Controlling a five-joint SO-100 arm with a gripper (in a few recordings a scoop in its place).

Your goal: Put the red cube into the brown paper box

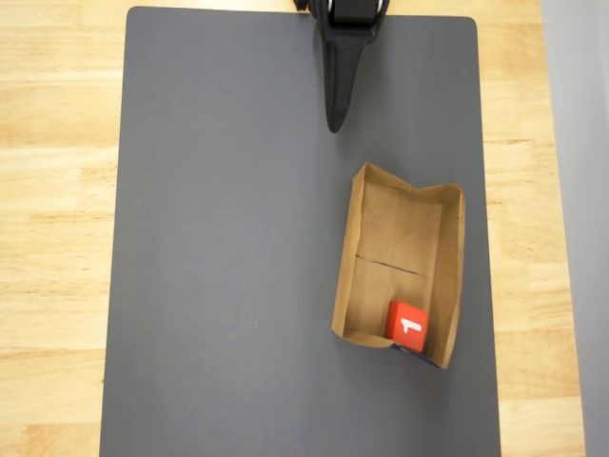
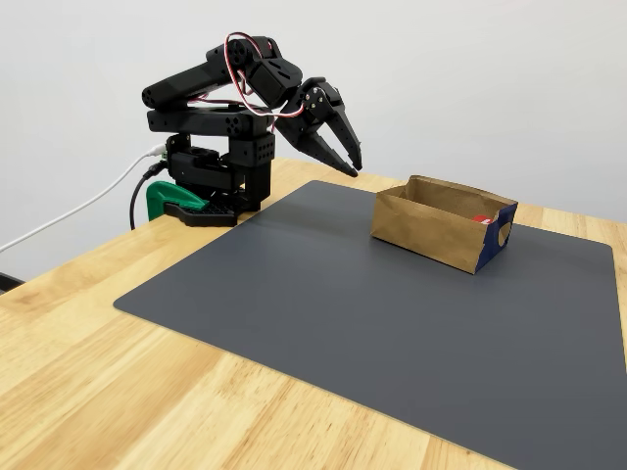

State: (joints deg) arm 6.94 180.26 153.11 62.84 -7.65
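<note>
The red cube [image 1: 408,326] with a white 1 on top lies inside the brown paper box [image 1: 349,249], against its near end wall in the overhead view. In the fixed view just a sliver of the red cube [image 2: 480,218] peeks over the rim of the box [image 2: 421,227], whose right end carries a blue mark. My gripper [image 1: 334,124] is shut and holds nothing. It hangs over the far edge of the mat, well apart from the box. In the fixed view the gripper [image 2: 353,166] points down-right on the folded-back arm.
A dark grey mat [image 1: 228,248] covers most of the wooden table [image 1: 57,190]. The arm's base [image 2: 211,181] and a green clamp [image 2: 162,201] stand at the table's far left in the fixed view, with a white cable trailing off.
</note>
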